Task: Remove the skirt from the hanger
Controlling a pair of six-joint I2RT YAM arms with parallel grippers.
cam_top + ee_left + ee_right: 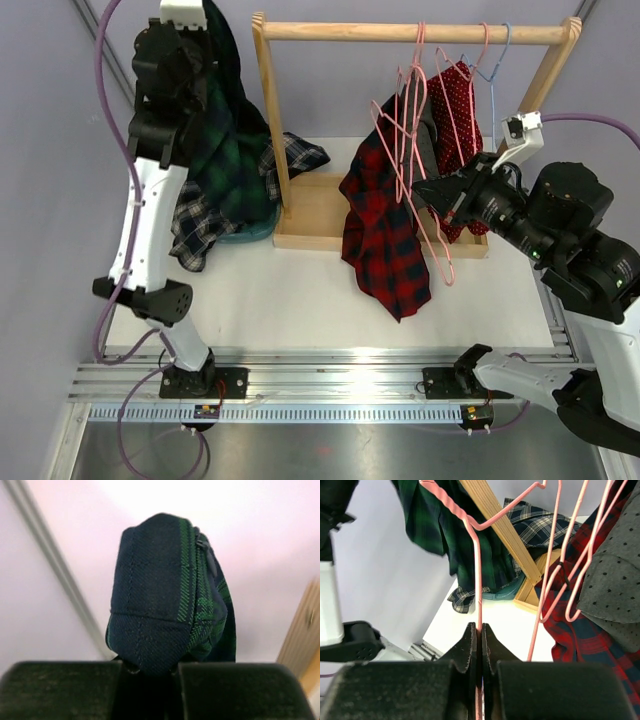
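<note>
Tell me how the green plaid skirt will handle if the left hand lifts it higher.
Probably floppy: the green plaid skirt hangs limp from the left hand. The hold looks fairly secure, since a thick folded edge with a zipper bulges above the closed fingers. Its lower end lies against a lighter plaid garment and may drag it.

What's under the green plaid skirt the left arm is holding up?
A blue-white plaid garment heaped on the table, plus the rim of a teal basin. The skirt covers most of the heap.
</note>
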